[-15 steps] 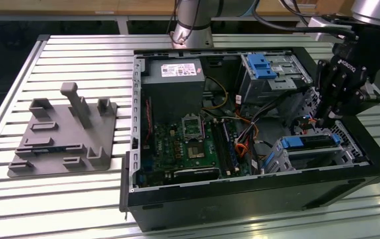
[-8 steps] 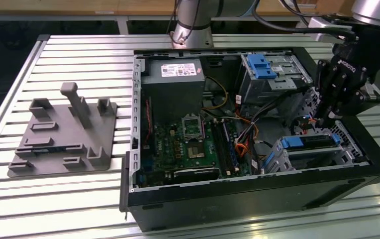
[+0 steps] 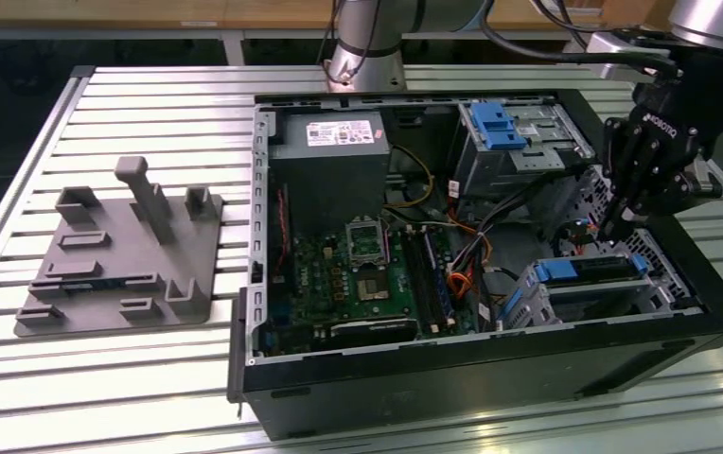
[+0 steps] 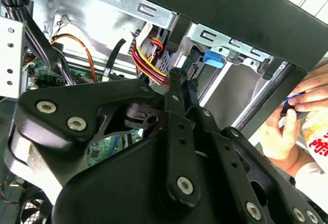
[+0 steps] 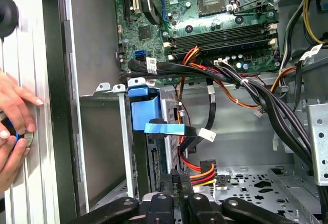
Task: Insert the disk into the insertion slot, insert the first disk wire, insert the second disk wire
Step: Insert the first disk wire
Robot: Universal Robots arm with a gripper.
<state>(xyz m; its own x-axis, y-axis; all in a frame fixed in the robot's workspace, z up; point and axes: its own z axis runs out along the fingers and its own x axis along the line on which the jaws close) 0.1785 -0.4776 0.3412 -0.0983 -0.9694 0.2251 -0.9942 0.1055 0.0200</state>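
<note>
The disk (image 3: 583, 270), held in its bright blue carrier (image 5: 146, 114), sits inside the insertion slot (image 3: 595, 301), a grey metal cage at the near right corner of the open computer case. My gripper (image 3: 614, 227) hangs fingers-down just above the cage's back end. In both wrist views the fingers (image 5: 173, 183) stand a little apart, and I cannot tell if anything is pinched between them. A red, orange and yellow wire bundle with a black plug (image 5: 204, 168) lies right beside the fingertips (image 4: 175, 75). A flat black cable with a blue strip on its plug crosses the carrier's end.
Black cable bundles (image 5: 246, 88) run across the case above the cage. A taller bay with a blue latch (image 3: 501, 128), the power supply (image 3: 330, 132) and the motherboard (image 3: 361, 265) fill the case. A person's hands (image 5: 13, 126) rest outside the case wall. A grey fixture (image 3: 122, 255) lies on the table.
</note>
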